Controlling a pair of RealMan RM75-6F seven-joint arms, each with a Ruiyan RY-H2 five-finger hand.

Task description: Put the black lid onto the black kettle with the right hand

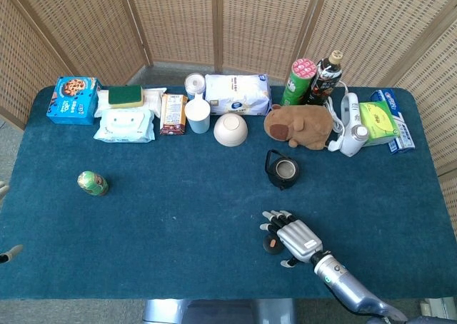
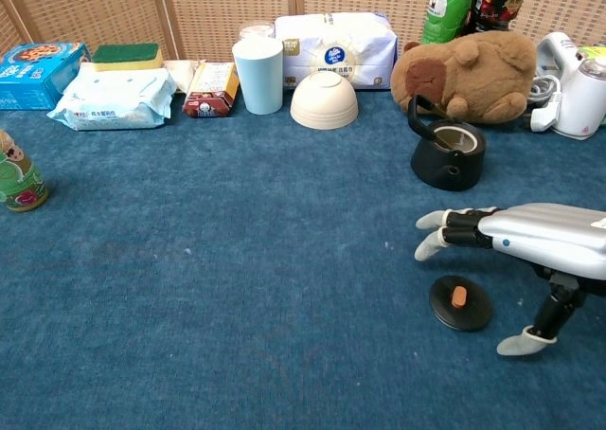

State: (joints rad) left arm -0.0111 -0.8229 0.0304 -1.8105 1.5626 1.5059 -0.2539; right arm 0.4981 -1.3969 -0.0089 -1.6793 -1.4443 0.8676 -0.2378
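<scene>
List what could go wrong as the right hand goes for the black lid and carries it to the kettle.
1. The black lid lies flat on the cloth with only a small orange knob; the right hand, spread above it, may pinch poorly and drop it.
2. The black kettle has its handle tilted to the left of the opening, where the lid could still catch on it.
3. The plush capybara sits close behind the kettle; an overshoot might bump it.

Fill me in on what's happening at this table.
The right robot hand hovers open over the black lid, which lies flat on the blue table, not gripped. The black kettle stands uncovered further back, in front of the plush capybara. The lid is not yet on it. The left robot hand is mostly out of view.
</scene>
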